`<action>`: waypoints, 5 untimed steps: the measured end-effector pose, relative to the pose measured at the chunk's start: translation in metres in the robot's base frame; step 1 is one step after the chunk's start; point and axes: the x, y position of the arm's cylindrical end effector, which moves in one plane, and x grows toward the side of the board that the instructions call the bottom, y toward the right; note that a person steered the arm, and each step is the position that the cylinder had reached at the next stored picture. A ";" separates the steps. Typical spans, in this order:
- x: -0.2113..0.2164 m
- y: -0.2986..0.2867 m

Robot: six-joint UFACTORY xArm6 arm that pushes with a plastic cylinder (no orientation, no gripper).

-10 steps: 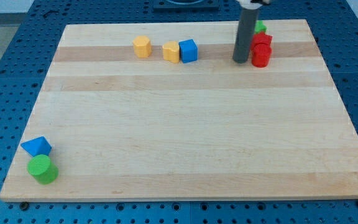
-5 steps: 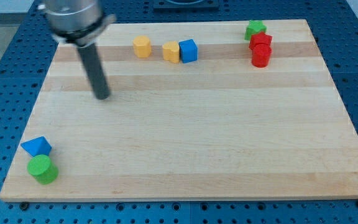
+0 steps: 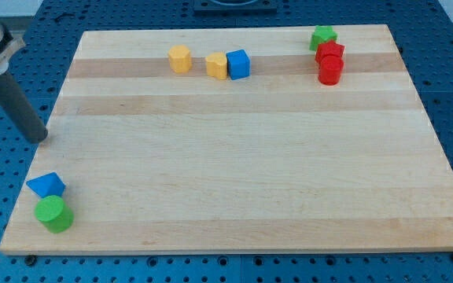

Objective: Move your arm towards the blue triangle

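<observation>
The blue triangle (image 3: 46, 185) lies near the board's lower left corner, touching the green cylinder (image 3: 54, 214) just below it. My tip (image 3: 38, 138) is at the board's left edge, above the blue triangle and apart from it by a short gap. The dark rod slants up to the view's upper left.
A yellow block (image 3: 179, 58), a second yellow block (image 3: 217, 65) and a blue cube (image 3: 239, 64) sit along the top. A green star (image 3: 322, 37), a red block (image 3: 329, 53) and a red cylinder (image 3: 330, 71) cluster at the top right. The wooden board (image 3: 250, 173) lies on a blue pegboard.
My tip has swept from the top right, beside the red blocks, across the board to its left edge and downward, closer to the blue triangle. No block has moved.
</observation>
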 end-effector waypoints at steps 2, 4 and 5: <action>0.010 0.000; 0.037 0.000; 0.049 0.000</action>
